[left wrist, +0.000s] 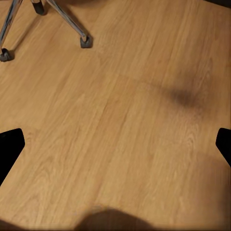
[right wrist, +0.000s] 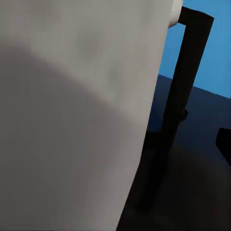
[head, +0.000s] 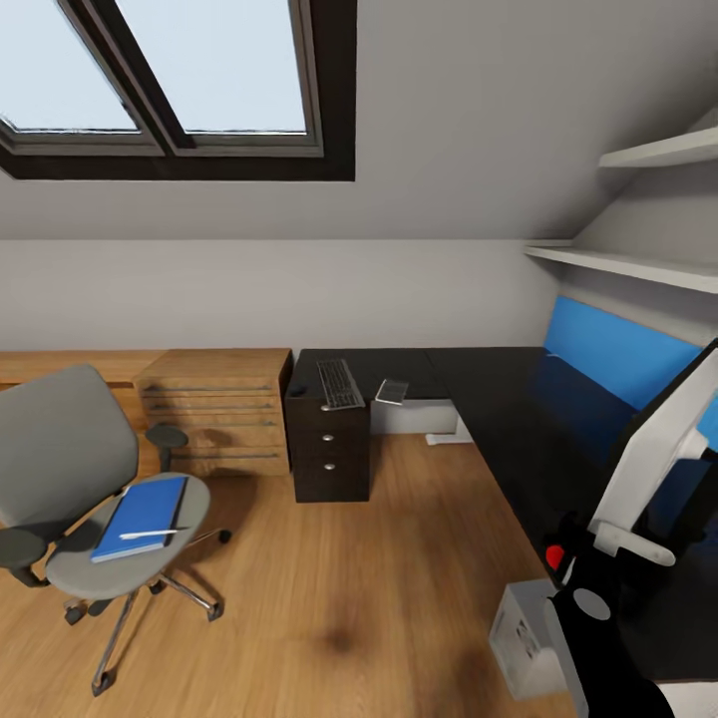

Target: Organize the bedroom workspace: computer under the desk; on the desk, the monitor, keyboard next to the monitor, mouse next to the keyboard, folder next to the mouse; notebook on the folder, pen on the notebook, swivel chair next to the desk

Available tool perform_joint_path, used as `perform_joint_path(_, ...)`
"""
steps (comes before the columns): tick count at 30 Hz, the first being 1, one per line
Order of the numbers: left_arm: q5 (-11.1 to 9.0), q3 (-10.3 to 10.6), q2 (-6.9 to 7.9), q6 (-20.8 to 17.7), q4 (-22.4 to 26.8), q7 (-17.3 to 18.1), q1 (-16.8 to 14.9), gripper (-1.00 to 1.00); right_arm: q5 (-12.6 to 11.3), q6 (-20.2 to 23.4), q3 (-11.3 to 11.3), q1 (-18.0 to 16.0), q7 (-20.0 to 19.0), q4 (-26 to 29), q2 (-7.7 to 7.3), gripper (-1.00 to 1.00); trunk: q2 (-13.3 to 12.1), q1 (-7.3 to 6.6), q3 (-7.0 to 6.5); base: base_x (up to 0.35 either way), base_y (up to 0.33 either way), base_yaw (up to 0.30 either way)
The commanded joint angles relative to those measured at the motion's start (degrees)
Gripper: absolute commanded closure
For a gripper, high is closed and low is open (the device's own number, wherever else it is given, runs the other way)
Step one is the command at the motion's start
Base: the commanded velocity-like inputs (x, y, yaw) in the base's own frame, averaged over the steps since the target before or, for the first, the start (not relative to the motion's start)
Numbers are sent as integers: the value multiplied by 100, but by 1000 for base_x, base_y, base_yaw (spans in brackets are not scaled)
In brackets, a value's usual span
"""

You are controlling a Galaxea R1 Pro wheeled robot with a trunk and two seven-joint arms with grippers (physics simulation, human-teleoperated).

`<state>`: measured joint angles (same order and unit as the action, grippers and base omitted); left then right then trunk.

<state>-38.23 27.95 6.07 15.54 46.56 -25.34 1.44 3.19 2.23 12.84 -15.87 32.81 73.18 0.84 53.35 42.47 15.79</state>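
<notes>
Our right arm sits close to the monitor [head: 663, 439] standing on the surface [head: 519, 419]; a careless swing could topple it. The folder [head: 140, 516] lies on the chair [head: 70, 469], long axis running alongside the backrest. Left pincer [left wrist: 115, 144] spread open; right, we cannot tell.

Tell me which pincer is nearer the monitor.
Right. The right pincer is close behind the monitor, facing its pale back above the desk. The left pincer hangs over the wooden floor by the swivel chair base, well away.
</notes>
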Motion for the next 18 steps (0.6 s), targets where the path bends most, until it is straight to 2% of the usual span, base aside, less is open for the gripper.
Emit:
perform_joint_path(1, -61, 35, 9, 37, 10, -32, -3, -100, 41, 23, 8, -4, 12, 4, 4, -100, 5, 1, 6, -15, -34, 0)
perform_joint_path(13, -55, 34, 13, 37, 11, -23, -3, -100, 41, 23, 5, -4, 12, -14, 10, -100, 5, 1, 6, -179, -5, 0)
perform_joint_path(18, -61, 28, 17, 37, 11, -16, -3, -100, 44, 16, -7, -4, 10, -14, 12, -100, 5, 1, 6, -269, 0, 0)
